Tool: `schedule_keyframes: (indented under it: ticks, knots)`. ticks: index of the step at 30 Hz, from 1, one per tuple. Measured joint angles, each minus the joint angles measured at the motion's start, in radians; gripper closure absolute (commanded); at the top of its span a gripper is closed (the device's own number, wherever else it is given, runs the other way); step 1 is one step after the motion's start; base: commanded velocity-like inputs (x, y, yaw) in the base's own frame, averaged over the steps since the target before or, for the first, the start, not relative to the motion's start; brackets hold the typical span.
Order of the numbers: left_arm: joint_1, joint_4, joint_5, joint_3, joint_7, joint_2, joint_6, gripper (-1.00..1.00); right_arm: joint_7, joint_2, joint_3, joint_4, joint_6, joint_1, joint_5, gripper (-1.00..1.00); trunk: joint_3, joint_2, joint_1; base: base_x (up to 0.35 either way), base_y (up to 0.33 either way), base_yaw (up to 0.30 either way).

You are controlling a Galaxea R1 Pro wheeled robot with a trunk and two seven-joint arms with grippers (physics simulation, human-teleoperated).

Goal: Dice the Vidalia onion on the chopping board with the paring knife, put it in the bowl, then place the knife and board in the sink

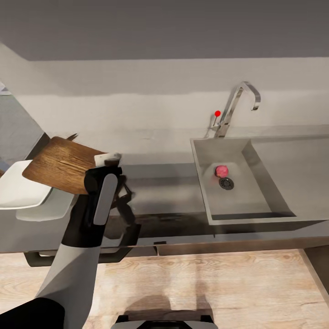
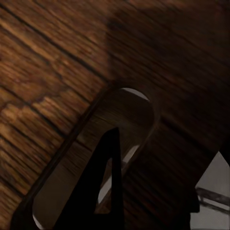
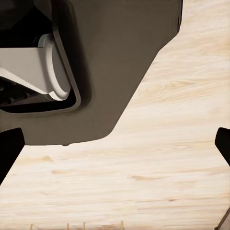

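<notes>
My left gripper (image 1: 104,165) is shut on the handle end of the chopping board (image 1: 61,164) and holds it raised and tilted over the white bowl (image 1: 18,189) at the countertop's (image 1: 160,183) left end. Up close, the board (image 2: 57,62) shows its slot hole with a dark finger (image 2: 103,187) at it. A pinkish round onion (image 1: 221,171) lies in the sink (image 1: 274,173) beside the drain. A small dark tip (image 1: 73,135) sticks out past the board's far edge; I cannot tell if it is the paring knife. My right gripper (image 3: 115,148) hangs open over the floor.
The chrome tap (image 1: 237,103) with its red knob (image 1: 217,113) stands behind the basin, and the drainboard (image 1: 297,160) stretches to the right. Grey drawers run under the counter front. Light wooden floor (image 3: 167,182) lies below, with the robot's dark base (image 3: 110,62) close to the right gripper.
</notes>
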State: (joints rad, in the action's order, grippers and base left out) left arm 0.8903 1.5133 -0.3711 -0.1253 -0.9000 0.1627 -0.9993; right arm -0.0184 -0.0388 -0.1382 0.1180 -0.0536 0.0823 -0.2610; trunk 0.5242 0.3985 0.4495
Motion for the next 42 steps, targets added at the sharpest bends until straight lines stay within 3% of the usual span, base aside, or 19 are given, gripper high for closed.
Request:
schedule_keyframes:
  ticks: [10,21,28,42]
  knots:
    - [0.000,0.003,-0.019,-0.024,-0.026,-0.002,0.004,1.00,-0.001,-0.008,0.000,0.000,0.000,0.000,0.000,-1.00,0.000,0.000,0.000,0.001,-0.001,0.000]
    - [0.000,0.012,-0.021,-0.025,-0.027,-0.002,0.007,1.00,0.000,-0.009,0.000,0.000,0.000,0.000,0.000,-1.00,0.000,0.000,0.000,0.166,-0.213,0.000]
    - [0.000,0.024,-0.024,-0.025,-0.029,-0.002,0.044,1.00,-0.001,-0.008,0.000,0.000,0.000,0.000,0.001,-1.00,0.000,0.000,0.000,0.176,-0.238,0.000]
    - [0.000,0.036,-0.022,-0.024,-0.029,-0.003,0.060,1.00,0.000,-0.006,0.000,-0.001,0.001,0.000,0.002,-1.00,0.006,0.000,0.000,0.009,-0.026,0.111]
